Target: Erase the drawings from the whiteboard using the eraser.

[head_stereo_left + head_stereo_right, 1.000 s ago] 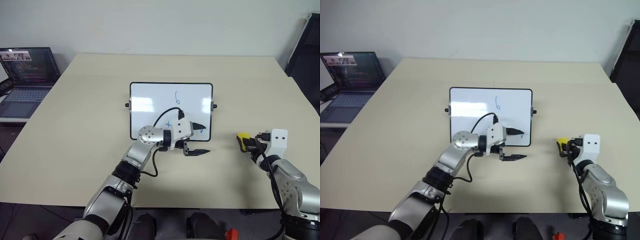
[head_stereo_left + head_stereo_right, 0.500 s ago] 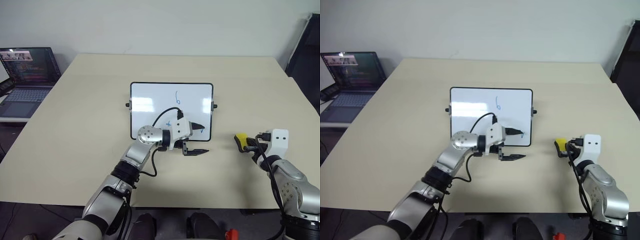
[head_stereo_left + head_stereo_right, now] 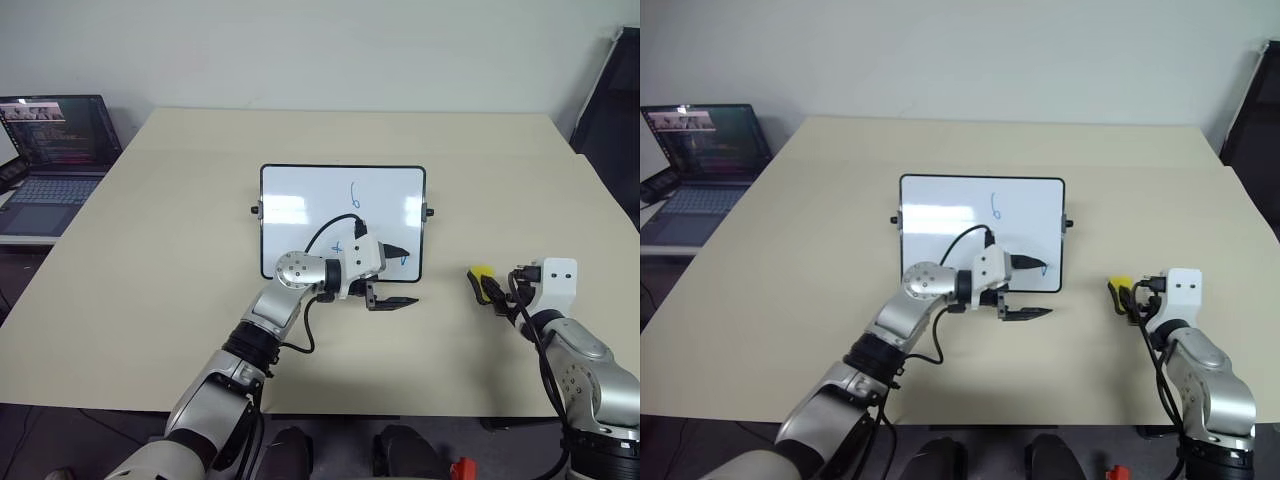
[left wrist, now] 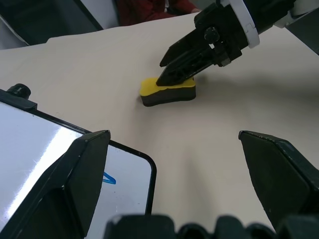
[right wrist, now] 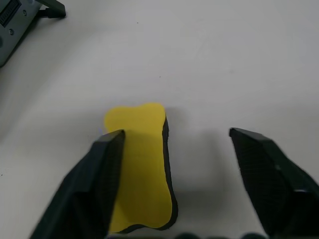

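Laptop (image 3: 55, 150) well left of whiteboard (image 3: 300, 195)

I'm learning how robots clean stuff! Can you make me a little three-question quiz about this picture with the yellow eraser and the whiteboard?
1. True or false: the eraser lies on the whiteboard.
2. Which gripper has the eraser right between its fingers? A) left gripper B) right gripper
3. Fill in: the drawings on the whiteboard are made in ____ marker.

Key:
1. False. It lies flat on the table, off to the board's right.
2. B. The right gripper is open around it, one finger over the yellow top, not squeezing.
3. Blue.
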Available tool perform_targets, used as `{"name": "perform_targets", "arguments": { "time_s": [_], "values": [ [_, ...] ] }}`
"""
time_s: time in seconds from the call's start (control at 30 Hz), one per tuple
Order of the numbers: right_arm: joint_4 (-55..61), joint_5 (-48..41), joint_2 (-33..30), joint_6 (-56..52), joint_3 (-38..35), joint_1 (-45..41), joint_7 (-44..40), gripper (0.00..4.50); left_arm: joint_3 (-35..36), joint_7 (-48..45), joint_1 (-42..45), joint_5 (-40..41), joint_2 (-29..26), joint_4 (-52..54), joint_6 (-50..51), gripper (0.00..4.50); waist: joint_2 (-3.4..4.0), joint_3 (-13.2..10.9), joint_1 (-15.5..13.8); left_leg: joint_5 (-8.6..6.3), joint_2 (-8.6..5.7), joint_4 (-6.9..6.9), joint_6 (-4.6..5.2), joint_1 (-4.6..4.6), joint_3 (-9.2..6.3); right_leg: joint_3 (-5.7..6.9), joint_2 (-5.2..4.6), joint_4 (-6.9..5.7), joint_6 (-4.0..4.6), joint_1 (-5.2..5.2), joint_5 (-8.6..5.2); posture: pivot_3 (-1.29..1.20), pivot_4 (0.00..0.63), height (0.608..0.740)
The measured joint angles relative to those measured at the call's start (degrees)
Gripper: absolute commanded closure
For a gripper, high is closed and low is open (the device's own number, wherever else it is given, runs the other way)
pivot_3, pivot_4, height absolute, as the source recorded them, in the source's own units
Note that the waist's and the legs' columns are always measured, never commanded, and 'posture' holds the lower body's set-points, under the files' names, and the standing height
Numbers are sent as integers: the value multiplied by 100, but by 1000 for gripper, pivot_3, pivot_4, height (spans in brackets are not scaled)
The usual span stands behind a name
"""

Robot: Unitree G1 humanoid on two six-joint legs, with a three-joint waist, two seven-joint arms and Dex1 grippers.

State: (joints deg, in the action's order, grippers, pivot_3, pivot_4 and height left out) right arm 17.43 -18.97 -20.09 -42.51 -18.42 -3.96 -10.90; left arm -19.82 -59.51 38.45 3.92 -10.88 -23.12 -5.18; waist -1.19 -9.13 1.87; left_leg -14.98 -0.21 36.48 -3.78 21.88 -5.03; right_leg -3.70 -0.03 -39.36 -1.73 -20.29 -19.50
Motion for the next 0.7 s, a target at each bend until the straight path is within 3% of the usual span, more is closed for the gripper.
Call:
{"name": "perform_targets", "arguments": {
  "time_s": [0.7],
  "values": [
    [256, -25, 167, -203, 48, -116, 118, 59, 0, 0, -63, 0, 54, 75, 19, 0, 1, -1, 1, -1, -1, 20, 2, 2, -3, 0, 0, -17, -3, -1, -2, 0, 150, 740]
  ]
}}
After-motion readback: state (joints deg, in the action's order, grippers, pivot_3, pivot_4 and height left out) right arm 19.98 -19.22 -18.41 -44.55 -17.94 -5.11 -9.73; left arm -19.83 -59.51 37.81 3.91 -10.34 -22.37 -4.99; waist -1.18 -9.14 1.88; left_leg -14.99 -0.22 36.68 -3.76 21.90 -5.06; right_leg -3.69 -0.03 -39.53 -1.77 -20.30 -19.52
